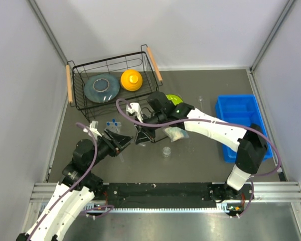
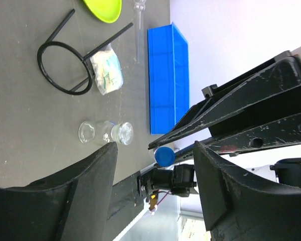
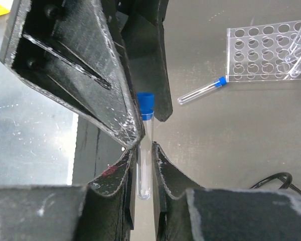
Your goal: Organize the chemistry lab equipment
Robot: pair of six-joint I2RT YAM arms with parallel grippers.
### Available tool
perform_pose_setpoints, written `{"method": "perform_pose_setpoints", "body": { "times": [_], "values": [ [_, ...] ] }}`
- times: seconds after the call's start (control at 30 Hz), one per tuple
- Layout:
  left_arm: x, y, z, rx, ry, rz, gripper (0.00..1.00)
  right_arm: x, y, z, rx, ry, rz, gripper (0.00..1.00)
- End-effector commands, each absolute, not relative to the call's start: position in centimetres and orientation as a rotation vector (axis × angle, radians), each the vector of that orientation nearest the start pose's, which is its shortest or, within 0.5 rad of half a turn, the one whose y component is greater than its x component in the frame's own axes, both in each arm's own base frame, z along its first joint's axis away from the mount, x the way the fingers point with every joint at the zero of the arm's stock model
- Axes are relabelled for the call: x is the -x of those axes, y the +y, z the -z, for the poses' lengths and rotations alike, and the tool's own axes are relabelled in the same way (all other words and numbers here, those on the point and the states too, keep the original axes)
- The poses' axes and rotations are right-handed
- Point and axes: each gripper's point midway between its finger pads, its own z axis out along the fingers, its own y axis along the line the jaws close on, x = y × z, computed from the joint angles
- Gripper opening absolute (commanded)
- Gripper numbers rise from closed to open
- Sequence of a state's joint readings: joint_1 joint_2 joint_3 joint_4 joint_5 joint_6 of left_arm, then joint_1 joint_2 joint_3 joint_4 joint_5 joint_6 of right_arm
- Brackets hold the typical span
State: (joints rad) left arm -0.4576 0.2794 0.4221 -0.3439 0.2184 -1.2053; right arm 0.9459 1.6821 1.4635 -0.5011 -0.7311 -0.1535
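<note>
The right gripper (image 3: 144,168) is pinching a light, slick, breakable test tube (image 3: 146,145) by its lower half, with the rack (image 3: 261,55) sitting at its 2 o'clock. The left gripper (image 2: 155,150) is closing around the blue cap (image 2: 164,155) (likely the least slippery place to hold).

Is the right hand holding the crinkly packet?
No, the right hand pinches a blue-capped test tube; the packet lies apart on the table.

Wire basket (image 1: 145,80): black, with wooden handles, at the table's far left.
Grey plate (image 1: 101,88): inside the basket, left half.
Orange bowl (image 1: 131,80): inside the basket, just beside the grey plate.
Lime-green plate (image 1: 173,99): on the table right of the basket, partly hidden.
Blue bin (image 1: 238,120): at the right edge.
Table (image 1: 200,150): dark grey.
</note>
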Motion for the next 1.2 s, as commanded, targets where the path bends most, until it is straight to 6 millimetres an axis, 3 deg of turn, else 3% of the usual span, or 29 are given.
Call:
{"method": "perform_pose_setpoints", "body": {
  "times": [0.0, 0.37, 0.5, 0.73, 0.83, 0.93, 0.97, 1.0, 1.03, 1.17],
  "values": [
    [-17.1, -17.9, -23.1, 0.496, 1.908, 1.399, 0.66, -15.8, 41.6, -23.3, 1.579, 1.677, -1.249, 0.05],
    [-17.3, -18.3, -21.6, 0.484, 1.973, 1.377, 0.4, -16.0, 41.5, -23.1, 1.578, 1.68, -1.233, 0.06],
    [-17.3, -18.4, -21.6, 0.475, 1.979, 1.374, 0.2, -16.0, 41.5, -23.1, 1.581, 1.678, -1.234, 0.06],
    [-17.4, -17.9, -21.8, 0.467, 1.976, 1.326, 0.07, -15.9, 41.4, -23.0, 1.592, 1.672, -1.238, 0.09],
    [-17.7, -17.2, -21.7, 0.467, 1.977, 1.263, 0.06, -15.8, 41.2, -23.1, 1.607, 1.666, -1.227, 0.17],
    [-18.4, -15.6, -22.3, 0.45, 1.961, 1.117, 0.06, -15.8, 40.4, -23.5, 1.639, 1.636, -1.174, 0.42],
    [-18.4, -14.9, -21.3, 0.461, 2.009, 1.041, 0.06, -16.1, 40.1, -23.7, 1.644, 1.629, -1.139, 0.47],
    [-19.0, -14.0, -22.0, 0.47, 1.989, 0.965, 0.06, -16.4, 39.8, -23.8, 1.659, 1.604, -1.107, 0.51],
    [-19.4, -13.3, -21.4, 0.442, 2.02, 0.875, 0.06, -16.5, 38.9, -24.4, 1.66, 1.599, -1.087, 0.55],
    [-20.8, -10.0, -20.9, 0.42, 2.057, 0.571, 0.06, -18.4, 36.1, -25.7, 1.6, 1.599, -1.023, 0.56]
  ]
}}
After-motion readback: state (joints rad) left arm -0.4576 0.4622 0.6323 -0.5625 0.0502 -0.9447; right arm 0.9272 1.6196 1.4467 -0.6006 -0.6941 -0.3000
